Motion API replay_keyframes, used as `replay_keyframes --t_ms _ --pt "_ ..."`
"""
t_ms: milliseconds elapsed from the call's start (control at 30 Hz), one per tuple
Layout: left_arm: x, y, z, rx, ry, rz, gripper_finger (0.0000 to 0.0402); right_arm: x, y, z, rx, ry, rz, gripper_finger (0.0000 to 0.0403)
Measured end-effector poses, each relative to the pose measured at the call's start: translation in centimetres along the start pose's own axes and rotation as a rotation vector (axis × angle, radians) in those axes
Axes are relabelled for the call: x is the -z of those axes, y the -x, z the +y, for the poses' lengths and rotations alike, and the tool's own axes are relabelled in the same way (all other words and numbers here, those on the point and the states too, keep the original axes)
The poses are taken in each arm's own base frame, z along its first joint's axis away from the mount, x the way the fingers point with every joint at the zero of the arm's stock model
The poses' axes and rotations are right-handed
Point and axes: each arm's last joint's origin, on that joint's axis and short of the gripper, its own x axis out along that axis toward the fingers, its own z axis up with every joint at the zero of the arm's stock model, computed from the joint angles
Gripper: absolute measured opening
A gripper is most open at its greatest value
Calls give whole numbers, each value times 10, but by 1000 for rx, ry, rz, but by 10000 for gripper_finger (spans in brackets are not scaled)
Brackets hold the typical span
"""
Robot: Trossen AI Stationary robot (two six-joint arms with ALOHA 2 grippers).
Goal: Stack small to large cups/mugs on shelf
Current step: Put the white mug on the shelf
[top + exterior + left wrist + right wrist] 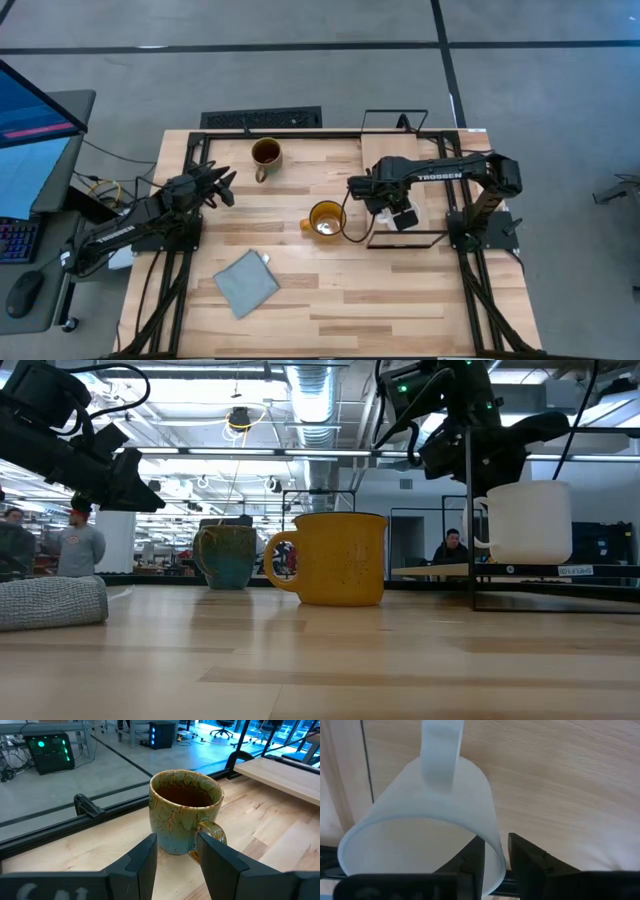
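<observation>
The small white mug (530,520) stands upright on the shelf's light wooden board (440,569) at the table's right. My right gripper (496,865) is above it, part open around its rim. The amber-yellow mug (326,219) stands on the tabletop just left of the shelf. The dark brown-olive mug (185,810) stands near the table's far edge, its handle toward the near side. My left gripper (175,857) is open and hangs a little short of this mug, touching nothing. My right gripper straddles the white mug's rim wall (492,847), not yet closed on it, about a quarter turn from the handle (440,755). One finger (472,865) is inside the mug and one (530,862) outside. The fingers come from above, pointing down. The mug stands upright, its base at the shelf board.
A grey-blue folded cloth (246,283) lies near the table's front left. The shelf's black wire frame (400,113) rises around the board at the right. Bare tabletop lies in the middle and front right.
</observation>
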Motion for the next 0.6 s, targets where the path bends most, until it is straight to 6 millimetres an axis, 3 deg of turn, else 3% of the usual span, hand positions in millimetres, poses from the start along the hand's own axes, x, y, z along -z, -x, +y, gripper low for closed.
replay_keyframes --t_ms 600 --pt "0 0 0 0 0 0 130 0 1 1 -35 1 -13 109"
